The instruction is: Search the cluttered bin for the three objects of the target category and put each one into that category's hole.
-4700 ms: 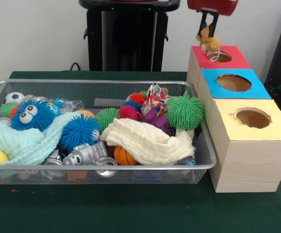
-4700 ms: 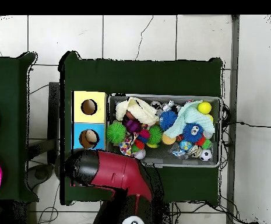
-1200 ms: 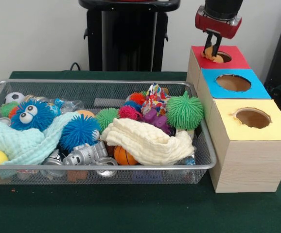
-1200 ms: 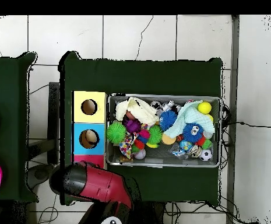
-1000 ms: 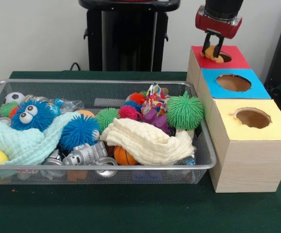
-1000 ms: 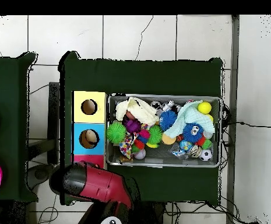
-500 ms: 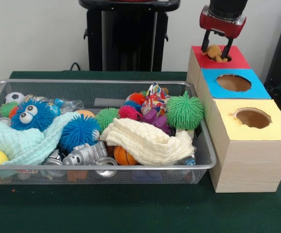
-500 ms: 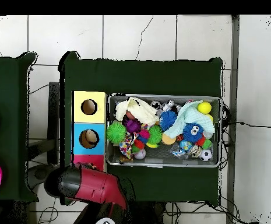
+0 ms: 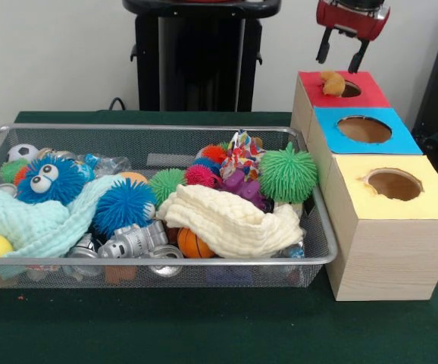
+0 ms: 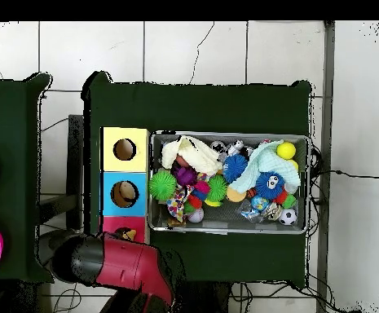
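My gripper (image 9: pixel 336 65) hangs open and empty just above the red-topped box (image 9: pixel 370 96), at the far end of the row of boxes. A tan-orange plush toy (image 9: pixel 332 82) lies on the left rim of that box's round hole (image 9: pixel 349 89), apart from the fingers. In the overhead view the toy (image 10: pixel 130 235) shows beside my red arm (image 10: pixel 123 262), which hides the gripper. The wire mesh bin (image 9: pixel 166 262) is full of clutter. No cream-yellow or striped plush shows in it.
A blue-topped box (image 9: pixel 364 130) and a yellow-topped box (image 9: pixel 393 184) stand in line nearer the camera. The bin holds a green puffer ball (image 9: pixel 288 174), a blue puffer ball (image 9: pixel 124 205), a cream cloth (image 9: pixel 230 220), a mint cloth (image 9: pixel 45 220) and silver toy robots (image 9: pixel 134 241).
The gripper has opened, let go of the tan-orange plush at the red box's hole, and risen away. The arm has drawn back in the overhead view.
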### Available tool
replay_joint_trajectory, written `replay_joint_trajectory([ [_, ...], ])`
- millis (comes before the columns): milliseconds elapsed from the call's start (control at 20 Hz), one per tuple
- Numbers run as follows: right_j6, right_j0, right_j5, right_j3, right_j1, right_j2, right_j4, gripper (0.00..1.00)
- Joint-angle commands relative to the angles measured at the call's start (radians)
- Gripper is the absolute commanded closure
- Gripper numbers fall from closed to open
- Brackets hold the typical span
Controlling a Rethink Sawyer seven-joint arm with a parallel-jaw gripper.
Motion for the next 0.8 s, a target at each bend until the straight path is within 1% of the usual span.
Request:
replay_joint_trajectory([
  [50,0.175,-0.032,0.119,-0.115,-0.017,-0.01,-0.043,0.0],
  [200,0.161,-0.048,0.097,-0.113,-0.009,0.002,-0.042,0.0],
  [300,0.15,-0.049,0.09,-0.123,-0.009,-0.005,-0.057,0.0],
  [350,0.134,-0.051,0.068,-0.139,0.0,-0.017,-0.079,0.0],
  [500,0.11,-0.079,0.035,-0.144,0.012,-0.007,-0.089,0.0],
  [600,0.113,-0.086,0.009,-0.131,0.019,0.004,-0.089,0.0],
  [700,0.124,-0.095,-0.004,-0.093,0.018,0.033,-0.066,0.0],
  [750,0.14,-0.09,-0.03,-0.077,0.028,0.039,-0.062,0.0],
  [800,0.146,-0.085,-0.032,-0.075,0.029,0.038,-0.064,0.0],
])
